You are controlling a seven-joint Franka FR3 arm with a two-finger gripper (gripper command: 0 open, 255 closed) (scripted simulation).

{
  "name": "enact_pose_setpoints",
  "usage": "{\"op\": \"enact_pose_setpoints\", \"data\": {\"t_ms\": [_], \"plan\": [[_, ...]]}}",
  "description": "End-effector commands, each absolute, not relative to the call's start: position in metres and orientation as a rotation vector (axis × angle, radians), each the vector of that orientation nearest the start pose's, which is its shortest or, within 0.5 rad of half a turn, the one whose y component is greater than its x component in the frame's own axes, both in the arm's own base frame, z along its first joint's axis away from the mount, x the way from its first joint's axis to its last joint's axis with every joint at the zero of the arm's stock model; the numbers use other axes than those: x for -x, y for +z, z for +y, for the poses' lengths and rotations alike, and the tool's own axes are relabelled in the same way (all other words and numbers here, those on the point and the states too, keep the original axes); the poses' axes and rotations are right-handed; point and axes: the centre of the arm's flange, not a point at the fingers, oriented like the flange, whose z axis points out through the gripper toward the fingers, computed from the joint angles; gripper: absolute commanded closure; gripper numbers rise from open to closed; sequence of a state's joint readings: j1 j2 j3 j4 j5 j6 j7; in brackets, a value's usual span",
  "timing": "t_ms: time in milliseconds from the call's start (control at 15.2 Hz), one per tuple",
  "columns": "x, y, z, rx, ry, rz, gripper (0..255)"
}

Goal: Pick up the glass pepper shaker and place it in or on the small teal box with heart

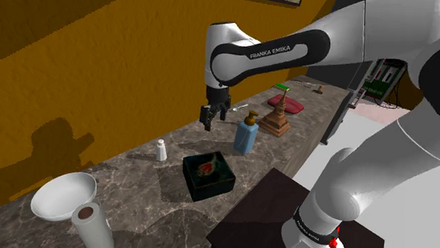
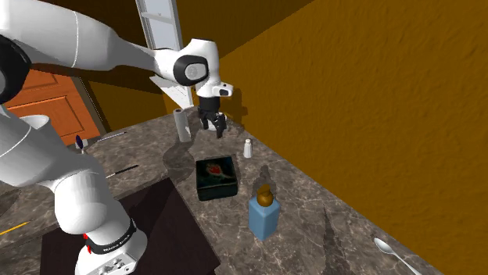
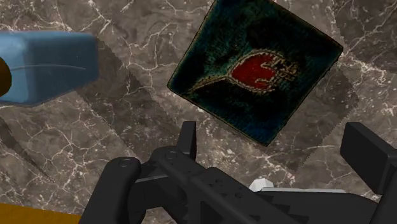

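We see the gripper (image 1: 215, 116) hanging above the marble counter (image 1: 140, 177). Its two fingers (image 3: 186, 137) stand wide apart with nothing between them. The pepper shaker (image 1: 161, 150) stands upright on the counter close to the ochre wall (image 1: 76, 52), to the shoulder view's left of the gripper and lower than it. It reads as a small pale shape, and we cannot make out its material or contents. The teal box (image 1: 207, 175) sits nearer the counter's front edge, apart from the shaker, with a red heart-like motif on top. We cannot tell whether it is lidded or open. In the wrist view the blue bottle (image 3: 48, 67) is cut off at the frame's edge. A white fragment (image 3: 261, 184) peeks from behind the gripper's body, too little to identify.
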State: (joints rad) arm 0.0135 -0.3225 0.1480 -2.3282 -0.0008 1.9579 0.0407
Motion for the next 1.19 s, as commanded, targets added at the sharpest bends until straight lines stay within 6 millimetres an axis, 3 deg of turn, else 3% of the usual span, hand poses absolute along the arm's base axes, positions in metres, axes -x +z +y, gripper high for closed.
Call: {"op": "enact_pose_setpoints", "data": {"t_ms": [0, 1122], "plan": [[-0.454, 0.445, 0.083, 3.193, 0.059, -0.172, 0], [-0.617, 0.316, 0.151, 3.241, -0.044, -0.117, 0]]}}
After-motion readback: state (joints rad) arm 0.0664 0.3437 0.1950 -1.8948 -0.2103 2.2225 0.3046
